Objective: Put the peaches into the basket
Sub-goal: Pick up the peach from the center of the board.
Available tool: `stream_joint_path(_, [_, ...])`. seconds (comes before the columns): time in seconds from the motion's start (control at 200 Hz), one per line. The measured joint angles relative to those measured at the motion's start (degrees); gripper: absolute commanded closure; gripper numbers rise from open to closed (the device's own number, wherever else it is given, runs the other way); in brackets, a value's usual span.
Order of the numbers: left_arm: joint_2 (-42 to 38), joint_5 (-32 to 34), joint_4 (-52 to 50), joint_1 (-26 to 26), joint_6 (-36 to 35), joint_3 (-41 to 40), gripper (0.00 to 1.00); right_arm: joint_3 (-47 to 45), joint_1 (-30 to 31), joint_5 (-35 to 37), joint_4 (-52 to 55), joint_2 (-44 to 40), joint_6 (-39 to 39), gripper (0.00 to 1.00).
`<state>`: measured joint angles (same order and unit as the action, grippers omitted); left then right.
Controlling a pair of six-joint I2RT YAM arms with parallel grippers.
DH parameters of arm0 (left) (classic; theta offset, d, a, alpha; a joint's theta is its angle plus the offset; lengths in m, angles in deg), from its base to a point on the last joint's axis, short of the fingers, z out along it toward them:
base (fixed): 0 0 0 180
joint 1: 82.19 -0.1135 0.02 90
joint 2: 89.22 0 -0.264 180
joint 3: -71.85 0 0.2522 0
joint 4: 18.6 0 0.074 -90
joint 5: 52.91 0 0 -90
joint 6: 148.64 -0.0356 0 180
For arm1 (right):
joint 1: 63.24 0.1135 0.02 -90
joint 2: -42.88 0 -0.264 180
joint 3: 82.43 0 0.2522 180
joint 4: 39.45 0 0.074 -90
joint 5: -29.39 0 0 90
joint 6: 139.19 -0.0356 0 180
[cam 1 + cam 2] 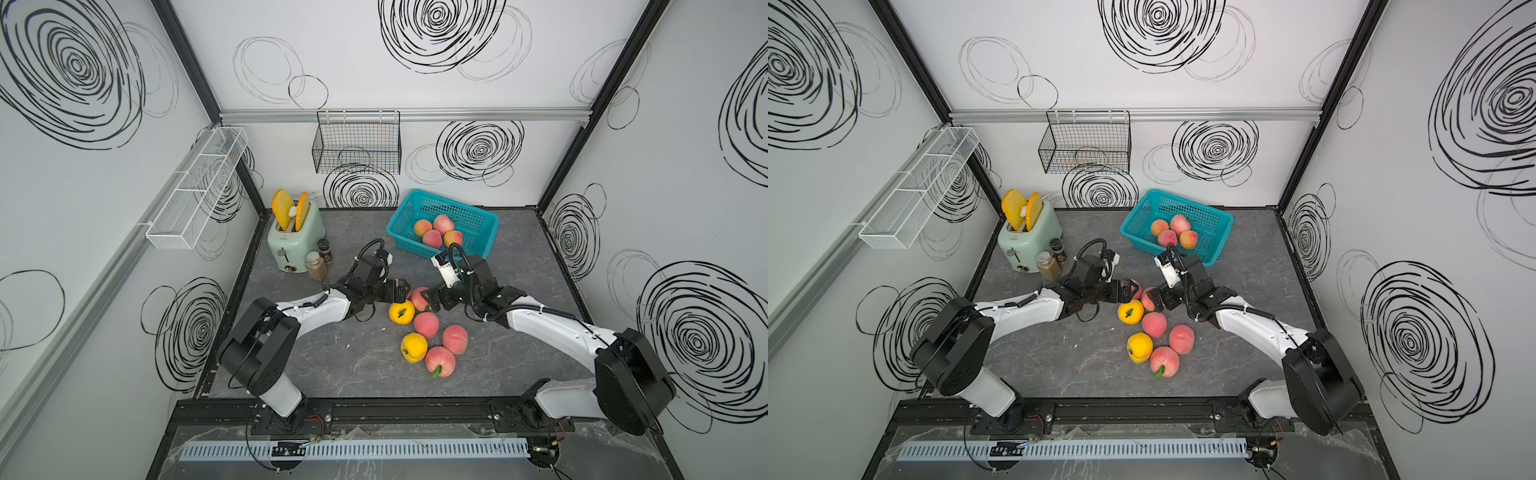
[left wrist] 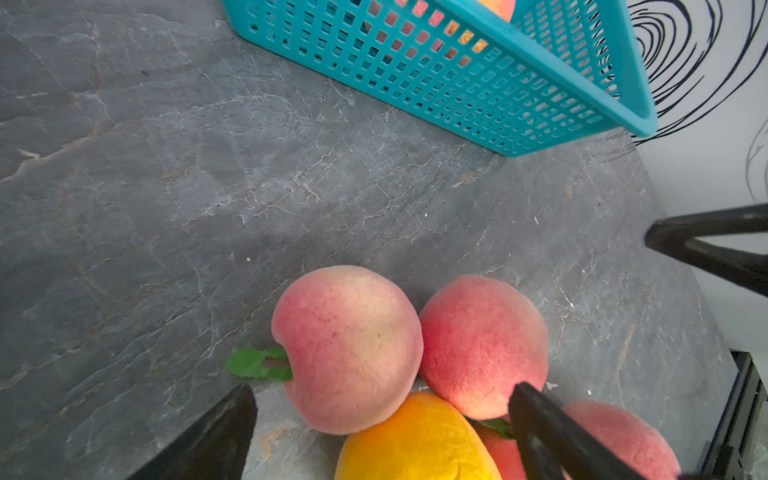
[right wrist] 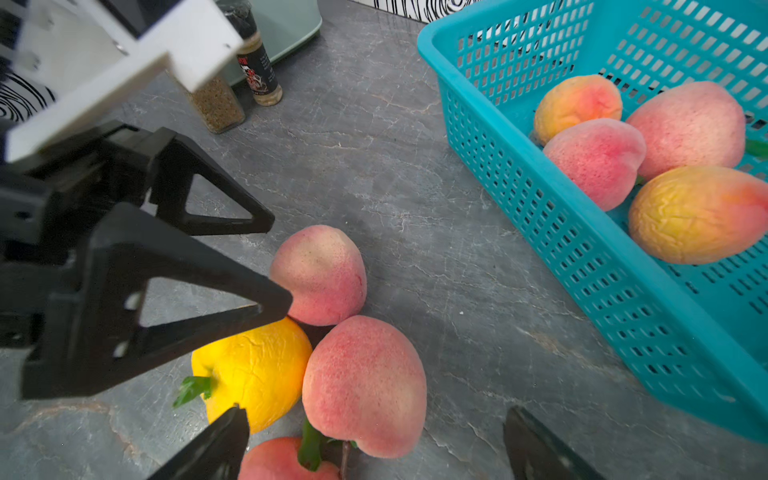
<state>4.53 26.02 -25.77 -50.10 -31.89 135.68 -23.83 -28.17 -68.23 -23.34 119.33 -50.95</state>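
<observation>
Near centre of the worktop (image 1: 332, 365), five peaches (image 1: 426, 324) lie loose in a close cluster: three pink, two yellow. The nearest pink one shows a green stem.

Just beyond, two more lie between the arms. One pink peach (image 2: 347, 349) is largely hidden under the left gripper (image 1: 404, 292) in both top views. The left wrist view shows that gripper released, jaws wide to either side of it. One finger (image 2: 540, 419) overlaps the neighbouring fruit, and contact there cannot be confirmed.

The right gripper (image 1: 430, 300) is likewise released, jaws wide about the other pink peach (image 3: 365, 386). Its fingers are cut off at the frame edge in the right wrist view. Neither gripper holds anything.

At the back, just right of centre, the basket (image 1: 478, 216) sits at an angle with four peaches inside; the left wrist view crops it.

Far left stands a toaster (image 1: 293, 241) holding two slices (image 1: 282, 210), with spice jars (image 1: 316, 266) just beside it, one partly hidden in the right wrist view.
</observation>
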Motion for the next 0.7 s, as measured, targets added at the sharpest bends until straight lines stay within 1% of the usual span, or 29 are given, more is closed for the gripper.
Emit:
stream_joint_path(0.18, [2.58,0.46,-0.17,-0.17,-0.28,2.08,0.02,-0.50,0.00,-0.22,-1.07,-2.34,-0.17,0.01])
stream_joint_path(0.395, [5.31,1.53,-0.76,-0.28,-0.83,5.01,0.02,-1.03,0.00,-0.26,-1.51,-2.40,-0.15,0.01])
stream_joint_path(0.7, [7.48,2.78,-3.02,-0.26,-1.27,6.73,0.01,-1.14,0.00,-0.94,-1.53,-2.40,-0.15,0.01])
